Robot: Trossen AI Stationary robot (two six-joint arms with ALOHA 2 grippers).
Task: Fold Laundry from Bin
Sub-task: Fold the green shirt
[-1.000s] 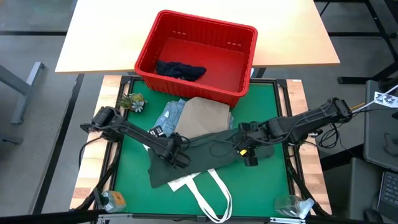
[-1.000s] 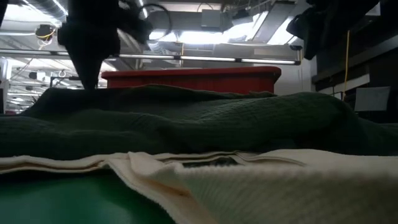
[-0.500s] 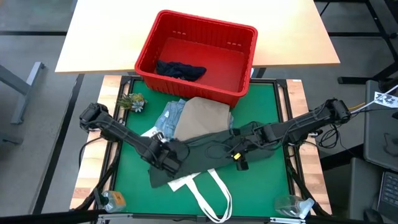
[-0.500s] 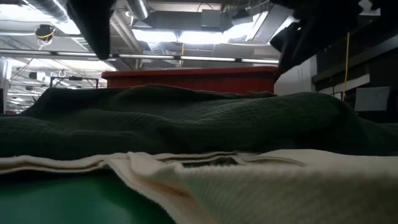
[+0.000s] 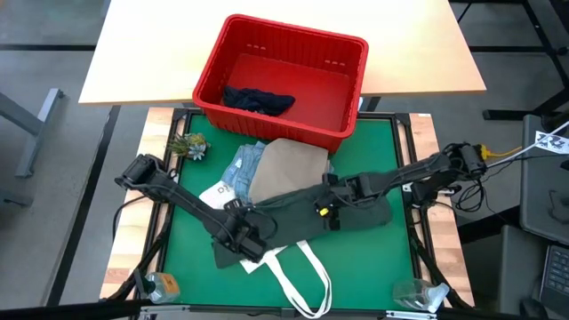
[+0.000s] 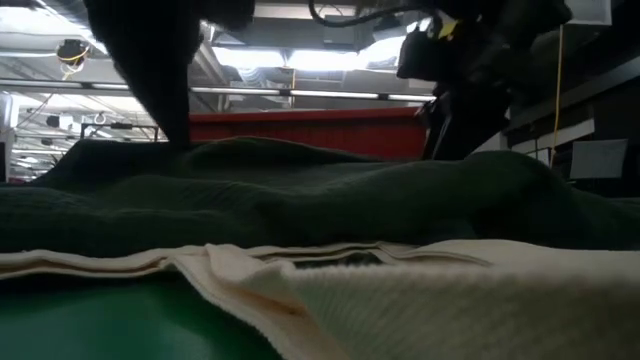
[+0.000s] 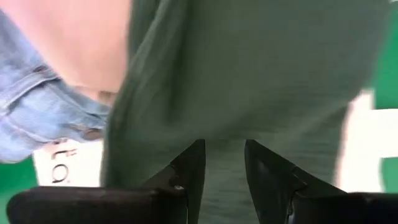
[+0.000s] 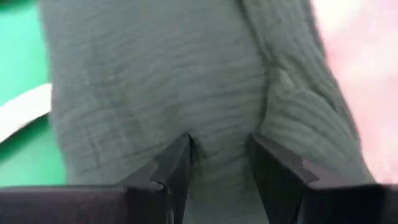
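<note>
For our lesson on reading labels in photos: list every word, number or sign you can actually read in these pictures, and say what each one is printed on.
"to": dark letters on the white tote bag, partly covered by the dark olive shirt in the left wrist view; the rest of the word is hidden.
Print on the white tag at the right edge of the high view: too small to read.
Red bin, light blue jeans, beige cloth: no readable text.

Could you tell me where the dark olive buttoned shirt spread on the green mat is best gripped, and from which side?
I would pinch the dark olive buttoned shirt at its two outer ends, from above. It lies flat and wide across the green mat, over the beige cloth and white tote bag. The left gripper and right gripper hover there, fingers apart.
</note>
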